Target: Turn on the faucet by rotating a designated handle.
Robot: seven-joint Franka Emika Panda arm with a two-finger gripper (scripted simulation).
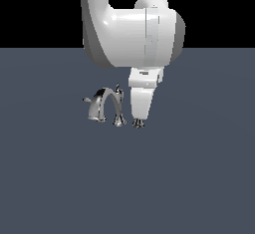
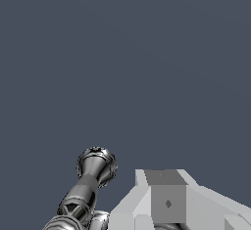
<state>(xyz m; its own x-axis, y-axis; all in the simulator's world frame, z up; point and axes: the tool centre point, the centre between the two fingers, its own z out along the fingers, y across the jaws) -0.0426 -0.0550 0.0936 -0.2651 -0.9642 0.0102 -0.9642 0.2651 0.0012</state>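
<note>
The faucet (image 1: 105, 106) is a small chrome set on the dark floor, with an arched spout, a pointed finial (image 1: 118, 86) and a short lever (image 1: 87, 99) on the exterior view's left. The handle's flared pedestal (image 1: 138, 123) shows just under my gripper (image 1: 140, 118), which comes straight down onto it and hides the lever itself. In the wrist view a chrome post with a flared end (image 2: 96, 164) lies close beside one white finger (image 2: 166, 199). The frames do not show how the jaws stand.
The flat blue-grey floor (image 1: 199, 178) stretches all round the faucet. My white arm (image 1: 129, 34) hangs above it. Nothing else stands nearby.
</note>
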